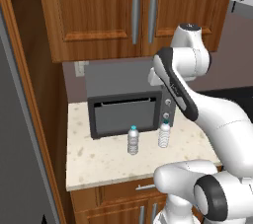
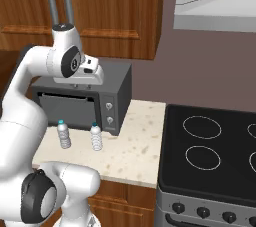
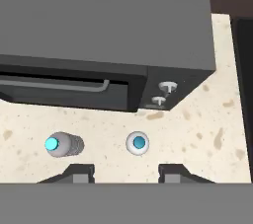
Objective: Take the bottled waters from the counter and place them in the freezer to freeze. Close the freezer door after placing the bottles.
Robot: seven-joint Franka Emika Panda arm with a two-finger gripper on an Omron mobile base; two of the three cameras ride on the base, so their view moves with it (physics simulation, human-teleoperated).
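While the arm hangs high above the toaster oven (image 1: 127, 111), the scene reads like this:

Bottles, look: two small clear ribbed water bottles with teal caps, both upright on the bench (image 1: 99, 161).
Left bottle (image 1: 133, 140): stands just in front of the toaster oven's door, near its middle.
Right bottle (image 1: 164, 133): just in front of the toaster oven's knob panel, a touch closer to it than its partner; the two are apart, not touching.
Bench: beige speckled stone, wooden drawers below.
Tool (image 3: 126, 171): two dark fingertips at the bottom of the hand view, spread wide apart, nothing pinched between them; it hovers above the bench in front of the toaster oven.
Hand view gives: a straight-down look — the right bottle appears as a round cap ring just ahead of the gap between the fingertips, the left bottle leans in perspective off to the side, and the toaster oven's flat grey top and two knobs show.
Left base view gives: a tall grey panel (image 1: 20, 134) at the left edge, beyond a wooden side wall left of the toaster oven.
Right base view gives: the black stovetop (image 2: 210, 156) to the right of the toaster oven, a grey hood (image 2: 215, 8) above it.
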